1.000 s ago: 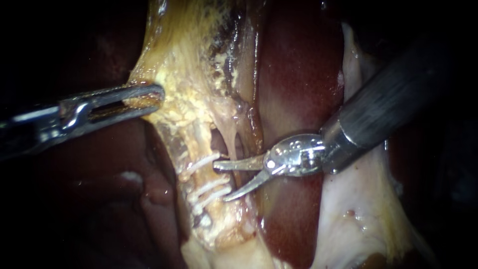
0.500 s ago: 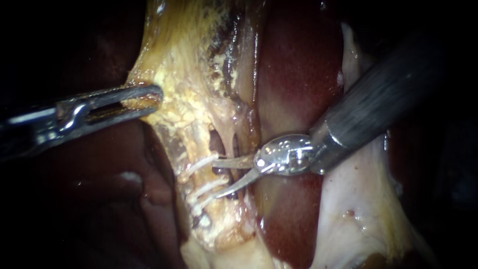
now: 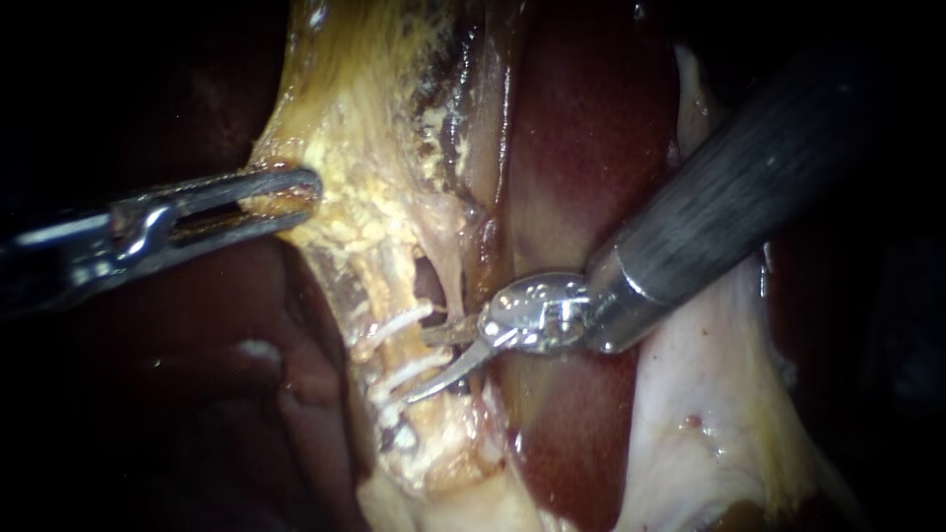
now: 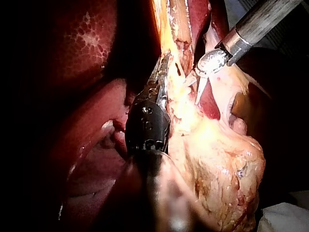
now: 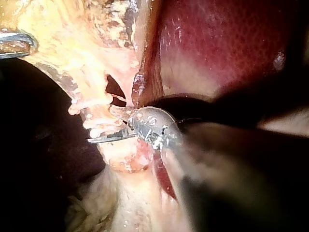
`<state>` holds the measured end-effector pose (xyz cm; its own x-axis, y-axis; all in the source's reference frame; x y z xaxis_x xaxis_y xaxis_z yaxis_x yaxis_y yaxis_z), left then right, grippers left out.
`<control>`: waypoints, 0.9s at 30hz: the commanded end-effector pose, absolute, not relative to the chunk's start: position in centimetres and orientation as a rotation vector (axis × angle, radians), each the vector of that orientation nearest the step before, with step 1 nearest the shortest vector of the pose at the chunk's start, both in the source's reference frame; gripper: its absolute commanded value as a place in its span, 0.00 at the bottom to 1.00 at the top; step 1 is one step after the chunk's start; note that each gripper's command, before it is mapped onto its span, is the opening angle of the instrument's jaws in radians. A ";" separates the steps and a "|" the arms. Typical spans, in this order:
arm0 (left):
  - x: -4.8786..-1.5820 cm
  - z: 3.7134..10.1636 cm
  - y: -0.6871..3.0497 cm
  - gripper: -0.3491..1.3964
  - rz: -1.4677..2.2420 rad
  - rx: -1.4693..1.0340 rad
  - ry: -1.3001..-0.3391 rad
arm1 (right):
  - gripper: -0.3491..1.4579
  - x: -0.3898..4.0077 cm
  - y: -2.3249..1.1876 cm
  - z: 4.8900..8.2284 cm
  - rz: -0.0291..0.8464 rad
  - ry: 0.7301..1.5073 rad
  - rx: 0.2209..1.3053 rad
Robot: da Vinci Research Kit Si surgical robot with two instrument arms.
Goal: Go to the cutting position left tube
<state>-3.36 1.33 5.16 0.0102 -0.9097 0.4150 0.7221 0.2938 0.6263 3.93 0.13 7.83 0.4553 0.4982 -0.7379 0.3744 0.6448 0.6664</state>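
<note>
Right instrument (image 3: 419, 366) seemingly astride left tube (image 3: 386, 347)

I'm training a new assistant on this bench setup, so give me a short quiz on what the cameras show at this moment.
1. True or false: the jaws of the right instrument stand open.
2. What does the left instrument grip? A) yellowish tissue B) a clip C) nothing
3. Fill in: the white clips sit across a ____.
Key: 1 true; 2 A; 3 tube.
</note>
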 end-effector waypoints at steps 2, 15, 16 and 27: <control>-3.35 5.21 1.34 0.00 -1.296 0.264 -0.880 | 0.79 3.94 0.13 7.82 0.092 1.149 0.941; -3.34 5.29 1.35 0.00 -1.296 0.260 -0.880 | 0.76 4.33 0.05 7.89 0.084 1.196 1.013; -3.33 5.32 1.36 0.00 -1.296 0.259 -0.880 | 0.76 4.35 0.04 7.89 0.083 1.199 1.021; -3.20 5.54 1.47 0.00 -1.301 0.242 -0.875 | 0.77 4.34 0.05 7.82 0.080 1.236 1.059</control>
